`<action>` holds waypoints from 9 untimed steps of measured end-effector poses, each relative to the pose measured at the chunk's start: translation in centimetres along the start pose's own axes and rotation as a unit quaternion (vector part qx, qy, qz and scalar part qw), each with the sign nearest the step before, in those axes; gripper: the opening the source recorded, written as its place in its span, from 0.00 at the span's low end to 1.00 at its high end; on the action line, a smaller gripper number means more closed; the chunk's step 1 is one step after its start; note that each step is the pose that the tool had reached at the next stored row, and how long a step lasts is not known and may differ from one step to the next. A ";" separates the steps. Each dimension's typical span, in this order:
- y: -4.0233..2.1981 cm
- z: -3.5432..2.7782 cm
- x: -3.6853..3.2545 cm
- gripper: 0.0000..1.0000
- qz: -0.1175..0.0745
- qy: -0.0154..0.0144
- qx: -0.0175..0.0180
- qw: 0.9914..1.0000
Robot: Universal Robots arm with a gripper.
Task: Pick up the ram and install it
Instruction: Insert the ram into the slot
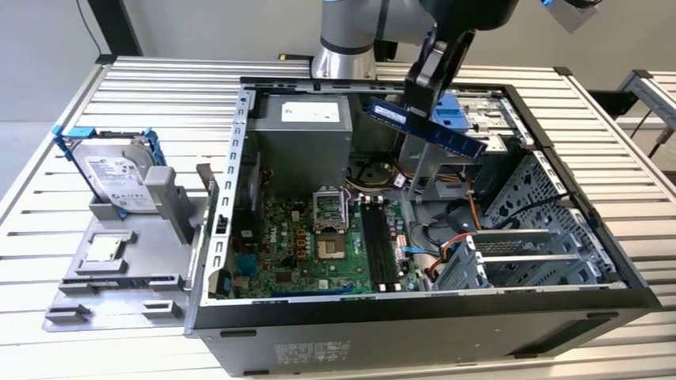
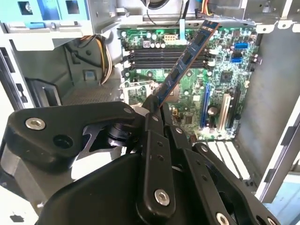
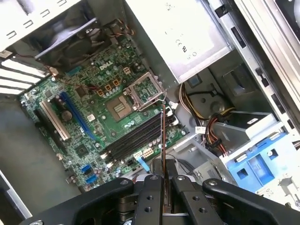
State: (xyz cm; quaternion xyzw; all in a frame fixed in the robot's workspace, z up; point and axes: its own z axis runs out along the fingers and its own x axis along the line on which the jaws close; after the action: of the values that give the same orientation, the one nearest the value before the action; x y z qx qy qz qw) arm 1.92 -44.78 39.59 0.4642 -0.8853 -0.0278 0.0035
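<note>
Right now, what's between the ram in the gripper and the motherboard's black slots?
Only open air; the exterior view shows the ram raised clear above the slots.

the end effector (image 2: pixel 157 108) hides part of the ram (image 2: pixel 183 63).

Text check | I see stickers on the hard drive (image 1: pixel 111 170), the power supply (image 1: pixel 309 112) and the case (image 1: pixel 317 348) outer wall | their print is too small for me to read
</note>
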 end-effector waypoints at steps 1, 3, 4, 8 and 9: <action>0.00 0.00 0.00 0.00 0.006 0.000 0.000 1.000; 0.00 0.00 0.00 0.00 0.015 -0.001 0.000 1.000; 0.00 0.00 0.00 0.00 0.020 -0.001 0.000 1.000; 0.00 0.00 0.00 0.00 0.042 -0.002 0.001 0.999; 0.00 0.00 0.00 0.00 0.047 -0.002 0.001 0.999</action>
State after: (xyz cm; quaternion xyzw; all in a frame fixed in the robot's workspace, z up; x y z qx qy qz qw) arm 1.92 -44.78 39.59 0.4224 -0.9060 -0.0280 0.0022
